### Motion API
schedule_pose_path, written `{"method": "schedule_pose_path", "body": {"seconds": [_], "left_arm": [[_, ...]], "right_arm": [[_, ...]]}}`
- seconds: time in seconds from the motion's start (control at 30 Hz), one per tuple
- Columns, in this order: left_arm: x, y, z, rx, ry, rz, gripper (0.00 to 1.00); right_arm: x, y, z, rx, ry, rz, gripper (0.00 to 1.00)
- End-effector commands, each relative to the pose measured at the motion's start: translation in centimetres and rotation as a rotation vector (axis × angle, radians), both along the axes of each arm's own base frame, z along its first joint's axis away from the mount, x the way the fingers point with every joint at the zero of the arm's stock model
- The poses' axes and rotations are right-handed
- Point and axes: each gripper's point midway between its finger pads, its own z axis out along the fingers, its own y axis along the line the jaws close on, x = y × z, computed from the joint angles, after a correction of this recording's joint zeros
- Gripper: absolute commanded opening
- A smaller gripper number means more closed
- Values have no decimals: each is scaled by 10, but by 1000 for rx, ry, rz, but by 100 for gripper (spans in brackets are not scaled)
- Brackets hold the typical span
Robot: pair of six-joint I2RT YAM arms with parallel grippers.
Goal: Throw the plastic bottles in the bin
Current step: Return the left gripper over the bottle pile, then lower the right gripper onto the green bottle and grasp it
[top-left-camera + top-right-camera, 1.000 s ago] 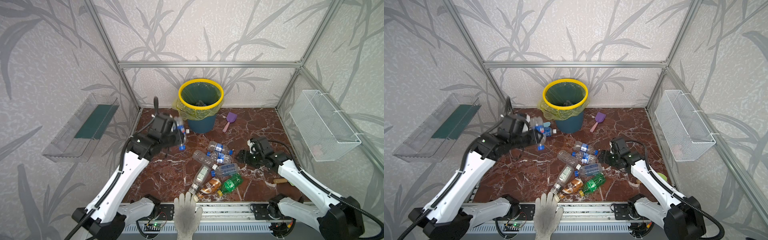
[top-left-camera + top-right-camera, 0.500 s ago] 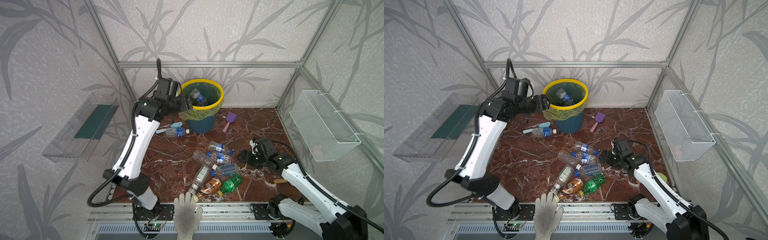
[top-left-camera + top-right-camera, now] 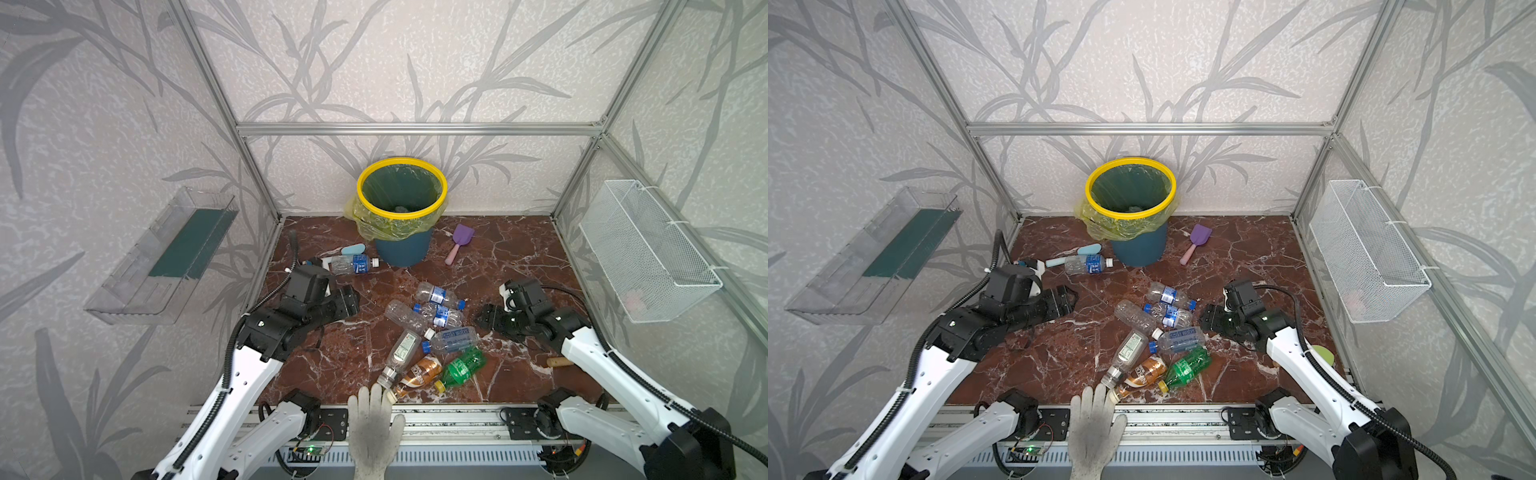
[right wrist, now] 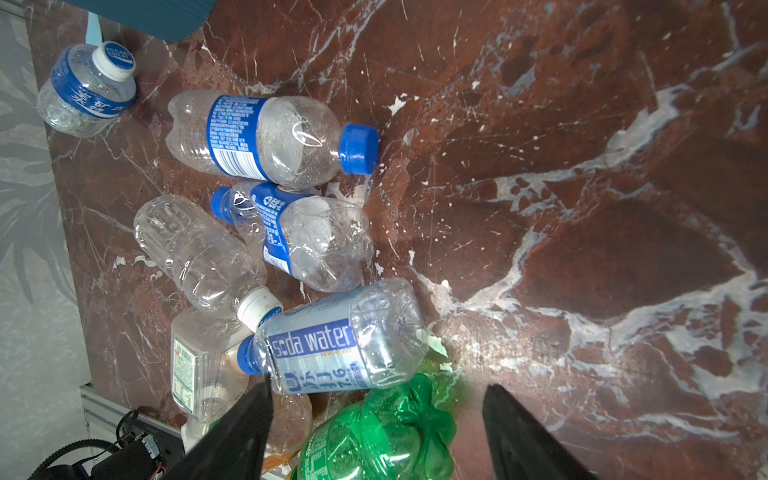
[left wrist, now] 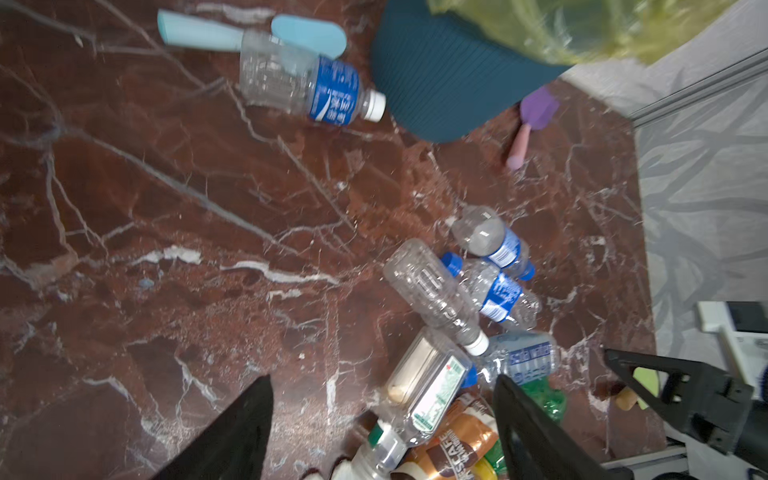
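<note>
The bin (image 3: 402, 214) (image 3: 1130, 215), dark teal with a yellow rim and liner, stands at the back wall; a dim bottle shape (image 3: 401, 209) lies at its bottom. Several plastic bottles (image 3: 432, 328) (image 3: 1163, 328) lie heaped mid-floor, with the green one (image 4: 374, 436) and the soda water one (image 4: 332, 345) among them. One more bottle (image 3: 351, 264) (image 5: 307, 83) lies left of the bin's foot. My left gripper (image 3: 353, 301) (image 5: 382, 376) hangs open and empty left of the heap. My right gripper (image 3: 484, 318) (image 4: 378, 385) is open at the heap's right side, above the green bottle.
A purple shovel (image 3: 459, 241) lies right of the bin, a light-blue one (image 3: 351, 249) behind the lone bottle. A wire basket (image 3: 648, 253) hangs on the right wall, a clear tray (image 3: 166, 253) on the left. A gloved hand (image 3: 372, 428) rests at the front edge.
My left arm swung up to the bin, let its bottle drop in, then came back to the left of the heap, still high over the floor, with open jaws. The right arm has hardly moved.
</note>
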Motion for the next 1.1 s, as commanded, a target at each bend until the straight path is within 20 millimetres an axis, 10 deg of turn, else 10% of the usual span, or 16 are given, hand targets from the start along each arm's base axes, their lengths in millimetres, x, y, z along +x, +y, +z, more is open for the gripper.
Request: {"method": "schedule_pose_path", "body": {"seconds": [0.0, 1.07], "left_arm": [[-3, -3, 4, -70, -33, 18, 82], [-9, -9, -51, -110, 72, 37, 82]], "right_arm": [[-3, 2, -2, 9, 11, -2, 80], [-80, 39, -56, 15, 212, -156, 84]]}}
